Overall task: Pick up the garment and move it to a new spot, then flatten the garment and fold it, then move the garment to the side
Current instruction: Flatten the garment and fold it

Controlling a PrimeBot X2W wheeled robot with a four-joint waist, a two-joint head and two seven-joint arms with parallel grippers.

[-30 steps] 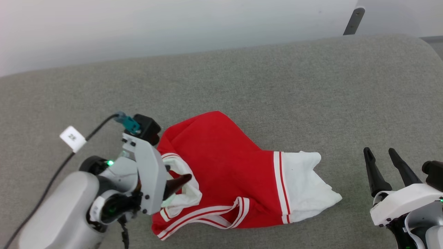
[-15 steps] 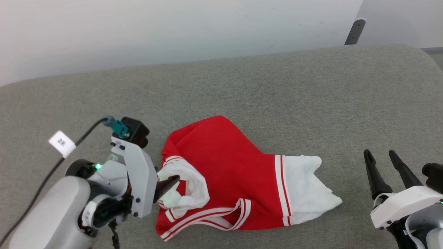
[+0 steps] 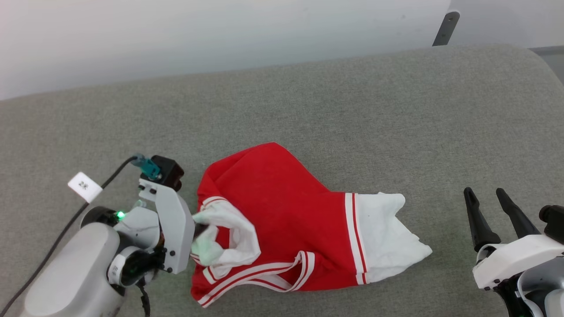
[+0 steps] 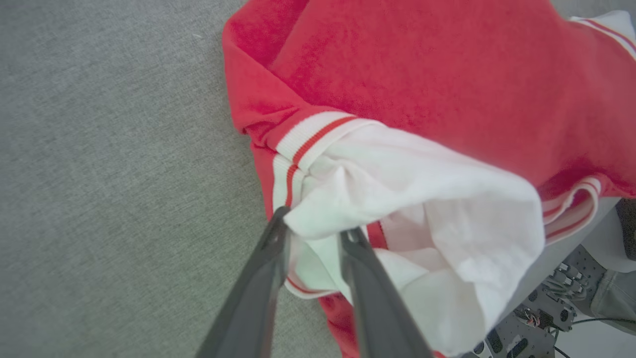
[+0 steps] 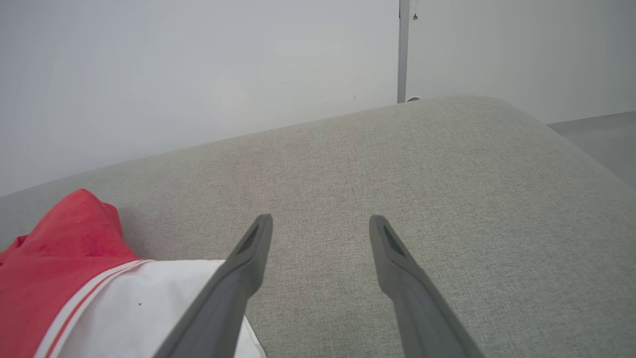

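Observation:
The garment [image 3: 282, 198], a bright red shirt with white sleeve ends and striped trim, lies crumpled on the grey cushion [image 3: 352, 101]. My left gripper [image 3: 200, 235] is at its left side, fingertips buried in the white sleeve. In the left wrist view the two fingers [image 4: 271, 258] stand close together with a fold of the garment's [image 4: 422, 74] white sleeve filling the gap at the left gripper [image 4: 315, 223]. My right gripper [image 3: 484, 196] rests open at the lower right, apart from the cloth. In the right wrist view the right gripper [image 5: 320, 223] holds nothing, the garment [image 5: 49, 263] off to its left.
The cushion's rounded far edge meets a pale wall [image 3: 220, 31], with a dark post [image 3: 442, 27] at the back right. A black cable with a white tag [image 3: 85, 186] trails from my left wrist. Bare cushion [image 5: 447, 174] stretches right of the garment.
My left gripper's fingers have narrowed onto the white sleeve fold, which now covers their tips. The head camera shifted slightly. The right gripper has stayed put.

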